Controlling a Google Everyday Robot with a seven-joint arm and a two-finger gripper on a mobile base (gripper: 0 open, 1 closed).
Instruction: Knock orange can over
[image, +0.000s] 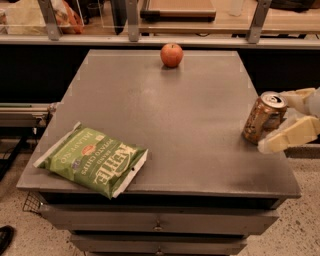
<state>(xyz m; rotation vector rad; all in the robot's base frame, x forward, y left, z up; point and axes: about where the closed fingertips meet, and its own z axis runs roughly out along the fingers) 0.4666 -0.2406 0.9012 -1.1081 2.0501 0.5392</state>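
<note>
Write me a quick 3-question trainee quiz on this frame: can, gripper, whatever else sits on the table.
1. True or false: the small orange-brown aluminium can lies on its side on the grey metal table.
2. Where is the pale two-finger gripper? A) at the table's right edge in the camera view, fingers open right by the can; B) over the table's middle; C) at the table's left edge.
3. Fill in: the round red thing at the table's far edge is an ___.
Key: 1 false, it stands upright. 2 A. 3 apple.
</note>
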